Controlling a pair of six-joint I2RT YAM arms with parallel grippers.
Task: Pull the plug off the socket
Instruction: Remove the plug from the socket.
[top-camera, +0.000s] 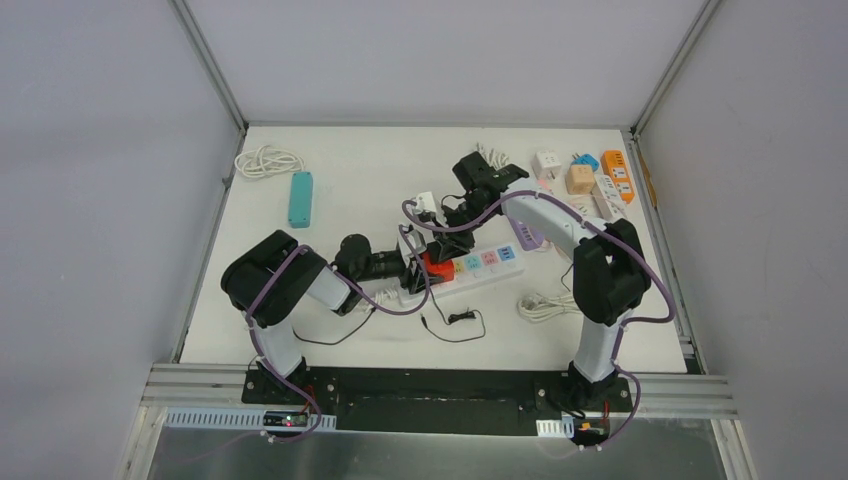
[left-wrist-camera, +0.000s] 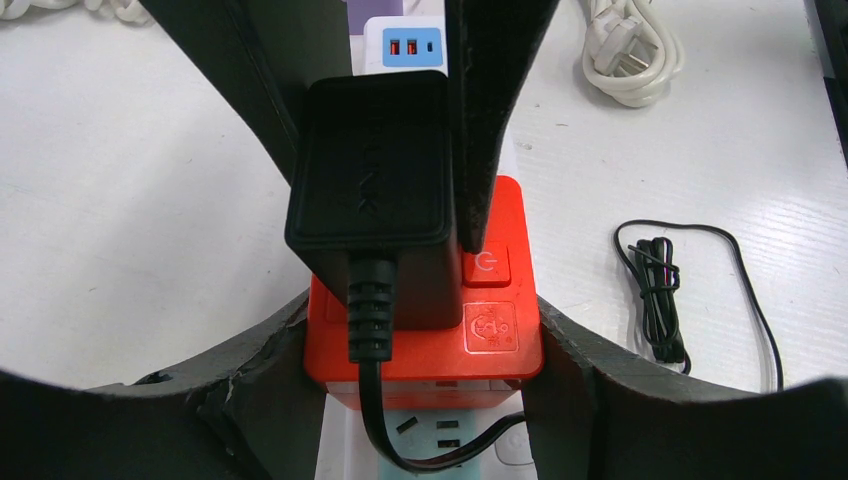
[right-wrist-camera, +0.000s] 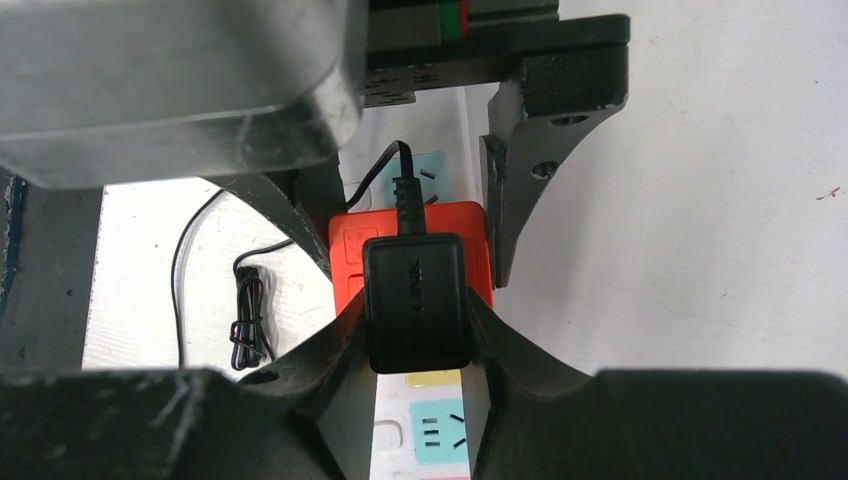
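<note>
**Pincers clamp the red block and the plug**

Left pincer (top-camera: 418, 268) is closed on a separate red socket block on the long white socket strip (top-camera: 485, 260). I see its dark, scuffed fingers (left-wrist-camera: 250, 420) pressing on both sides of that shiny red block. The plug (left-wrist-camera: 375, 170) sits on top of the red block. It is a smooth black box with round corners and a ribbed neck where its thin cord comes out. The right pincer (right-wrist-camera: 415, 310) is closed on the plug, one finger on each side.

From the top view I see a teal bar (top-camera: 300, 198) and a white cable loop (top-camera: 268, 160) far left. A thin black cord bundle (top-camera: 455, 320) lies near the strip, then another white cable (top-camera: 545, 305). A heap of small coloured adapters (top-camera: 590, 180) sits far right.

From above, the arms cover most of the plug, and only the wrist views show it well. The left wrist view also shows a square power button (left-wrist-camera: 487, 265) just beside the plug.
</note>
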